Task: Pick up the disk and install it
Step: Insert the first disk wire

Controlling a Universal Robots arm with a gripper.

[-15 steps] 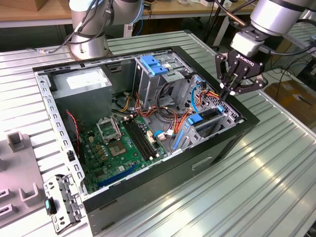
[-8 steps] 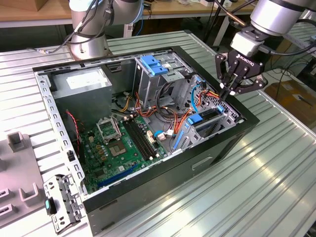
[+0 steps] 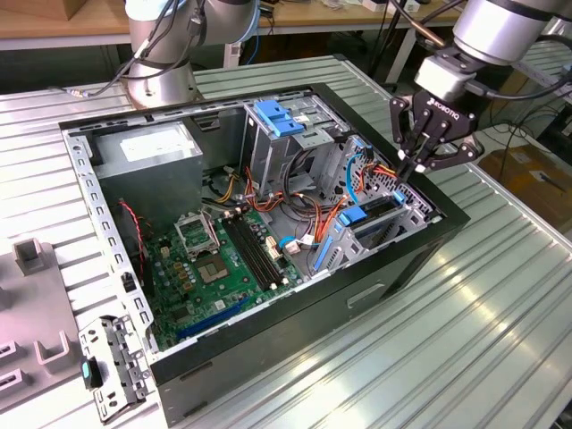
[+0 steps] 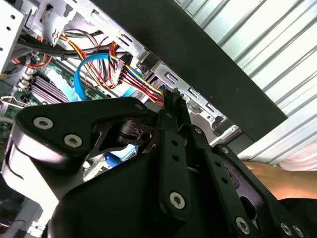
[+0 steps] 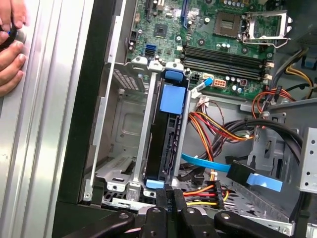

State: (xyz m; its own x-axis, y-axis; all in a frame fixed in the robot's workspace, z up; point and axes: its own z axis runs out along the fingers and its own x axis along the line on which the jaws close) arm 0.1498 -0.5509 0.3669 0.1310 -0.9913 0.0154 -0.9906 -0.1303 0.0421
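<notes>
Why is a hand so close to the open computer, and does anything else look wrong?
A person's hand rests on the ribbed table beside the case, which seems odd near a working gripper. The disk sits straight in its bay; nothing looks spilled or broken.

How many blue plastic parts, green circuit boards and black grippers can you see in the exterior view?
Blue plastic latch atop the metal cage: 1
Blue plastic carrier of the disk in its bay: 1
Green circuit board: 1
Black gripper: 1
Total: 4
</notes>
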